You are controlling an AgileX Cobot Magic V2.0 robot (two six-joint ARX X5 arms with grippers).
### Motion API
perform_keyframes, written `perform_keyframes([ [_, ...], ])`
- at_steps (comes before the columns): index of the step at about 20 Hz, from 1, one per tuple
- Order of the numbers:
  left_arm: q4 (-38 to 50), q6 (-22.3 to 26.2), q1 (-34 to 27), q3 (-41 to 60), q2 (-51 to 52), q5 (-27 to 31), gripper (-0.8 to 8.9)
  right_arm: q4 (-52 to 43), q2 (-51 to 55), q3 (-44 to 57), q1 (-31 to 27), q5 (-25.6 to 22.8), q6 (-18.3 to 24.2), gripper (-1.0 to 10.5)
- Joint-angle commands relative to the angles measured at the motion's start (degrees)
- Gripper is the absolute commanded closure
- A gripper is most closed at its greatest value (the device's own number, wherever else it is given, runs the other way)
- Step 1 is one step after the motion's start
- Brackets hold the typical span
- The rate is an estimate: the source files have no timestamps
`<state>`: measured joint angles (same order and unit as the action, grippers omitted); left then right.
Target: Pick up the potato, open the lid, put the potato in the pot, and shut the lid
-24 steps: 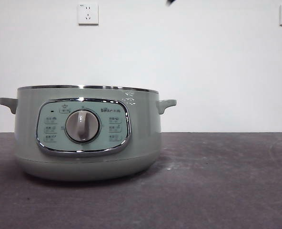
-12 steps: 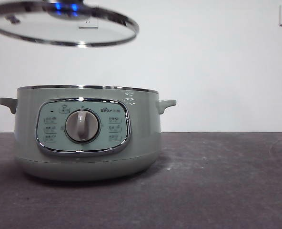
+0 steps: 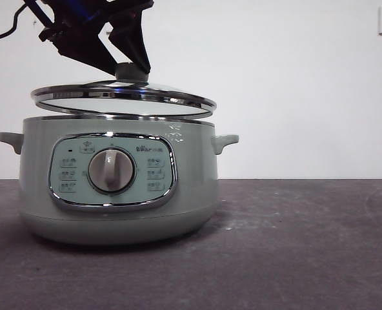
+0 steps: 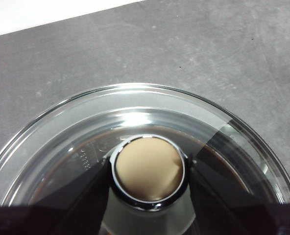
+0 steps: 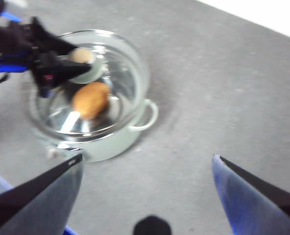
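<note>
My left gripper (image 3: 131,66) clamps lid (image 3: 123,99) knob, lid tilted just above pot (image 3: 117,181) to seat it; potato (image 5: 90,100) inside; right gripper (image 5: 147,183) wide open, empty, high

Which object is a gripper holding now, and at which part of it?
The left gripper holds the lid by its knob. The right gripper is open and holds nothing.

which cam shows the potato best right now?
Right wrist view: the potato shows through the glass lid, lying inside the pot, though blurred. In the front view the pot's wall hides it. In the left wrist view it isn't visible; the lid's knob fills the middle.
</note>
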<state>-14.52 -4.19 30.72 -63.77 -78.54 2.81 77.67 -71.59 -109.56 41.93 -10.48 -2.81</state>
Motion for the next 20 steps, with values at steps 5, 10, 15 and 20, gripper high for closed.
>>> perform_keyframes([
  [5, -0.7, -1.4, 0.1, -0.6, -1.0, -0.2, 8.22, 0.8, 0.3, 0.0, 0.0, -1.9, -0.6, 5.1],
  [10, -4.6, -1.7, 0.1, -0.6, -1.6, -0.2, 8.22, 0.8, 0.3, 0.0, 0.0, -1.9, -0.6, 5.1],
  [15, -8.7, -1.6, 0.1, -0.6, -1.6, 0.1, 8.22, 0.8, 0.3, 0.0, 0.0, -1.9, -0.6, 5.1],
  [20, -7.3, -1.6, 0.0, -0.6, -1.6, 0.2, 7.76, 0.8, 0.3, 0.0, 0.0, -1.9, -0.8, 5.1],
])
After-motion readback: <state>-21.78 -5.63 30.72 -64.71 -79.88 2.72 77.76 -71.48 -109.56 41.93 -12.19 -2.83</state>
